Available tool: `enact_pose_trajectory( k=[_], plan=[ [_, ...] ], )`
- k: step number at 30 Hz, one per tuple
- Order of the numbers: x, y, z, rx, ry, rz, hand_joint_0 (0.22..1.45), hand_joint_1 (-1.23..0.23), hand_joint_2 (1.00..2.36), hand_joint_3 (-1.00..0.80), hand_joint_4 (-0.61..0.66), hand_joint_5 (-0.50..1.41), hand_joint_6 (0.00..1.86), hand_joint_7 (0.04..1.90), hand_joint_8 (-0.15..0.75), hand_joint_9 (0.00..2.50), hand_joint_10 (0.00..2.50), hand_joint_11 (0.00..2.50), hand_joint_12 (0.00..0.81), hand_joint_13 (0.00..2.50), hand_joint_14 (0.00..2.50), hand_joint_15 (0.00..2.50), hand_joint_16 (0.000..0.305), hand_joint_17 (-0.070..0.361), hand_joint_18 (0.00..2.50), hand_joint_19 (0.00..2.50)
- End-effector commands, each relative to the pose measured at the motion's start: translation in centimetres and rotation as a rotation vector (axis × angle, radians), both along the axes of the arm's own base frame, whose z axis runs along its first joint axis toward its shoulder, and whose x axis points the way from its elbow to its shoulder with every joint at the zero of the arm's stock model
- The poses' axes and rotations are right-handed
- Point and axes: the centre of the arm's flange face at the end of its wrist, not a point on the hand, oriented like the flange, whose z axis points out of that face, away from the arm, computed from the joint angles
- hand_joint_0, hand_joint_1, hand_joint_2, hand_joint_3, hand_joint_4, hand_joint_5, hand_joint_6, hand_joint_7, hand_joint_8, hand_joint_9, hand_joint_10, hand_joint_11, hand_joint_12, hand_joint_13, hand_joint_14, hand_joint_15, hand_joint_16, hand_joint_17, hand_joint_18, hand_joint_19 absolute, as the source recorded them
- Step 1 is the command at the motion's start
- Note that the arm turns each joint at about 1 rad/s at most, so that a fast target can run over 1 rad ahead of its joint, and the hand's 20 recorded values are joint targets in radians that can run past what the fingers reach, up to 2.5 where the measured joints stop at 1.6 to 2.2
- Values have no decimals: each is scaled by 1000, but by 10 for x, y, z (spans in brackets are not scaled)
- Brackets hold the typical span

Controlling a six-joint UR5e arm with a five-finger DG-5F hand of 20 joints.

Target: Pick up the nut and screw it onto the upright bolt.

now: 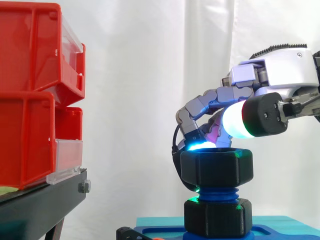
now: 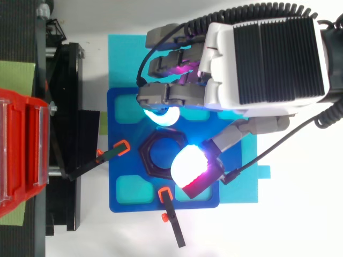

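side view, lower centre: the black nut [image 1: 216,168] sits level on the blue bolt [image 1: 217,194], above a lower nut [image 1: 217,217]. the hand [image 1: 285,70] curls down, pads [image 2: 161,118] near the black nut's rim but not gripping it, likely to spin it.

White-shelled robot hand [image 1: 280,70] with grey fingers [image 1: 200,105], glowing pads [image 1: 235,120].

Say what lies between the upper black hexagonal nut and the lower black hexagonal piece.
In the side view, the blue threaded upright bolt shows between the black hexagonal nut and the lower black piece.
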Motion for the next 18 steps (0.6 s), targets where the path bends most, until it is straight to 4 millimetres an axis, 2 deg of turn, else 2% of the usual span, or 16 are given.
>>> enact_pose_trajectory(
  k=[1,3,6,7,12,14,18],
  plan=[
    [-1,-4,0,2,-1,9,552,-236,1000,-500,197,22,507,1513,305,1140,0,0,235,847,0,0,21,47,548,0],
    [-1,-6,1,3,-3,12,550,-225,1000,-500,207,7,501,1481,306,1129,0,0,239,843,0,0,21,48,539,0],
    [1,-6,6,4,-13,18,546,-207,1000,-500,228,-27,504,1286,300,1097,0,0,247,824,0,0,23,51,522,0],
    [5,-8,18,4,-35,17,543,-203,1000,-500,232,-33,504,1264,305,1093,0,0,252,822,0,0,23,52,520,0],
    [9,-9,39,5,-56,24,536,-188,1000,-500,262,-58,504,1112,299,1062,0,0,259,812,0,0,24,55,517,0],
    [9,-11,46,4,-50,28,533,-182,1000,-500,278,-79,504,976,294,1043,0,0,265,799,0,0,26,58,517,0],
    [8,-11,50,4,-46,31,527,-164,1000,-500,251,-93,503,850,287,1003,0,0,268,776,0,0,28,64,505,0]
  ],
)
